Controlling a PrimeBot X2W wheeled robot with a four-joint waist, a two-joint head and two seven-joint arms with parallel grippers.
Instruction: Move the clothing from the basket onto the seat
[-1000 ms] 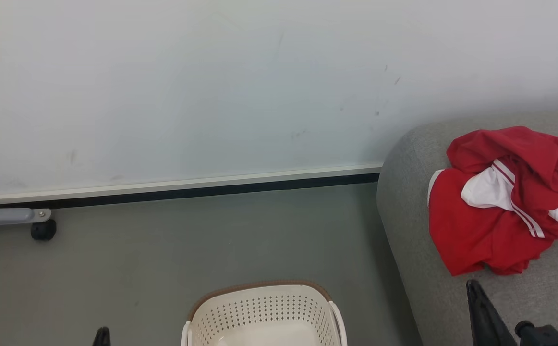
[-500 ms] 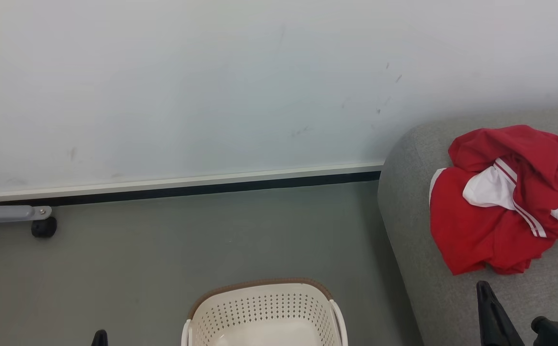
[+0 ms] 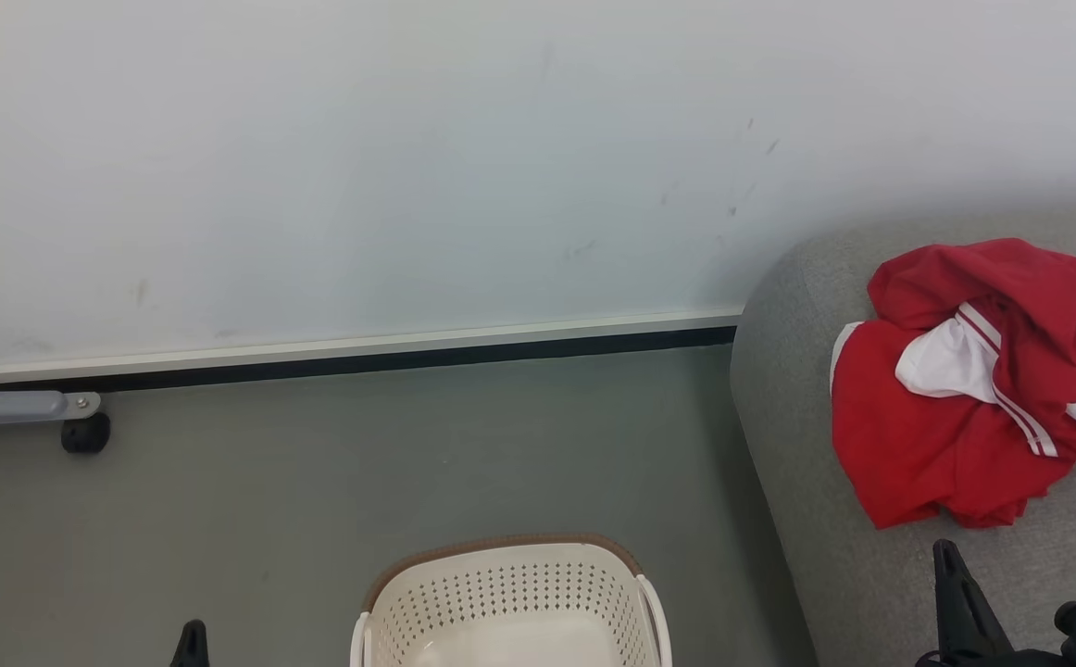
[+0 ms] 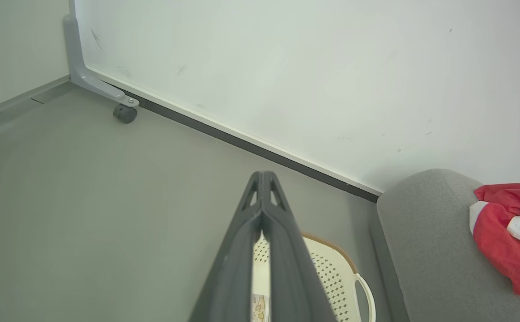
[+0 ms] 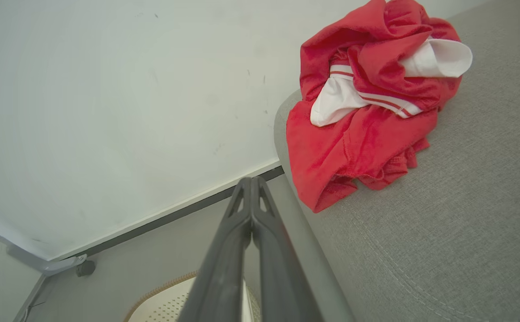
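The red clothing (image 3: 973,398) with white panels lies bunched on the grey seat (image 3: 825,519) at the right; it also shows on the seat (image 5: 466,214) as a red heap (image 5: 363,120) and at the edge as clothing (image 4: 506,232). The cream basket (image 3: 510,602) stands on the floor at the bottom centre, and its visible inside holds no fabric. My right gripper (image 3: 945,560) is shut and holds nothing, low over the seat's front, below the clothing. My left gripper (image 3: 192,635) pokes up left of the basket; its fingers (image 4: 264,179) are pressed together, holding nothing.
A white wall panel (image 3: 408,167) with a dark base strip runs behind the grey floor (image 3: 362,463). A grey bracket with a black caster (image 3: 84,433) sits at the far left by the wall. The basket's handle (image 4: 365,290) faces the seat.
The right gripper has moved slightly right in the head view, still just below the clothing. The head view has shifted slightly. The clothing and basket have stayed put.
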